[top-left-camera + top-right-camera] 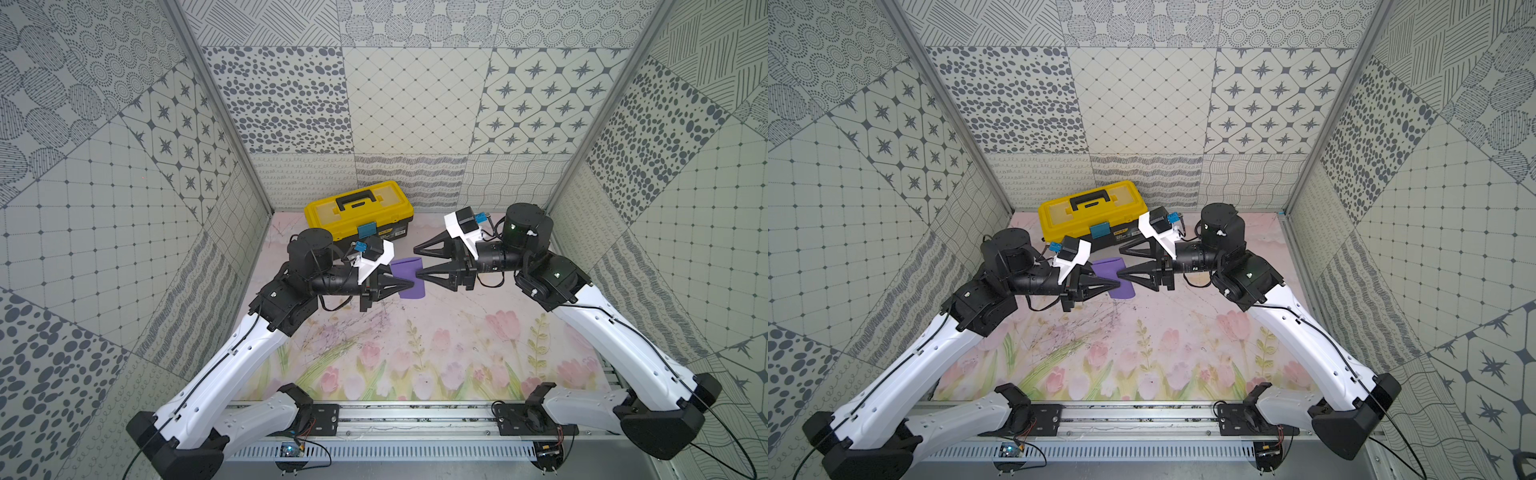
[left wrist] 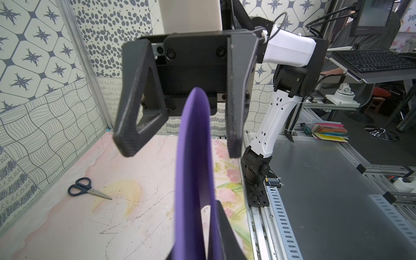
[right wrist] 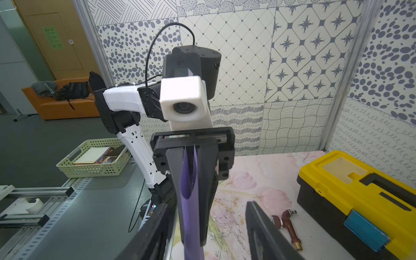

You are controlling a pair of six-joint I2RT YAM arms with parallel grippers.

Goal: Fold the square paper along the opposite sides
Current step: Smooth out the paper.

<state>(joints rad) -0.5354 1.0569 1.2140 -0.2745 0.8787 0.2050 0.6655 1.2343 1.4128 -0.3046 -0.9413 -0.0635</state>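
Gently hold the square paper point(image 1: 405, 268), at frame centre above the table point(image 1: 415, 332), pinched in narrow jaws of the left gripper point(image 1: 412, 284) and crease its loop with wide-open jaws of the right gripper point(image 1: 416, 262).

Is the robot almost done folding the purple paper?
About halfway. Done: the thin purple paper sheet is bent over, its two edges together. In hand: the left arm's fingers pinch those edges; the right arm's fingers stand open. Left: the bend is round, so pressing a crease.
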